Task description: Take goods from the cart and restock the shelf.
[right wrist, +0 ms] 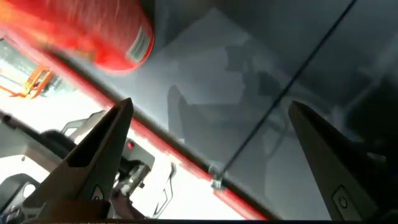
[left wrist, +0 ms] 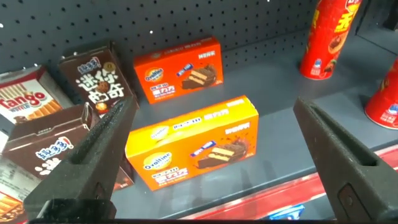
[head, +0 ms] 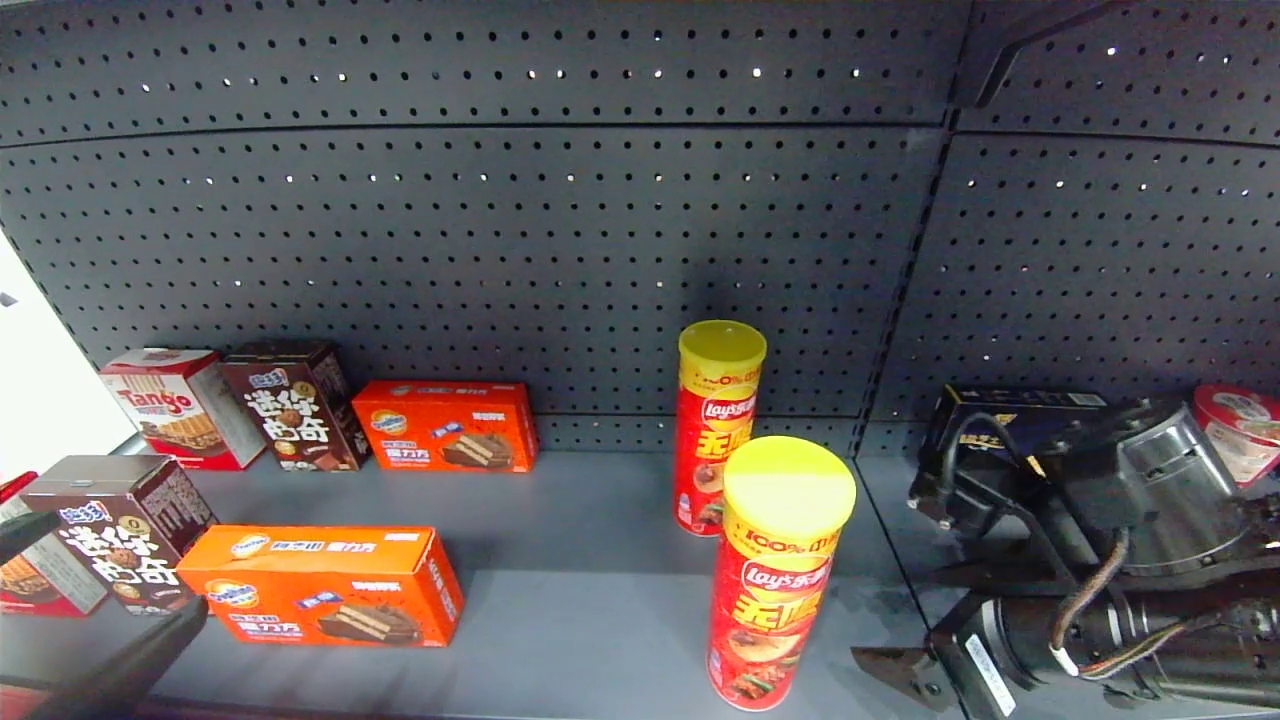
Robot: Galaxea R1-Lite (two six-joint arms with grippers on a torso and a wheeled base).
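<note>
Black left fingers wide apart, empty, near orange box, right fingers wide, empty

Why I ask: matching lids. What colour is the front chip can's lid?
Yellow lid; clearest in head view.

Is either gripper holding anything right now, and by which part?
Nothing is held. The left gripper and the right gripper are both open, with nothing between their fingers.

Black right arm, silver cylindrical joint, braided brown cable, white label, dark wedge-shaped left claw.
</note>
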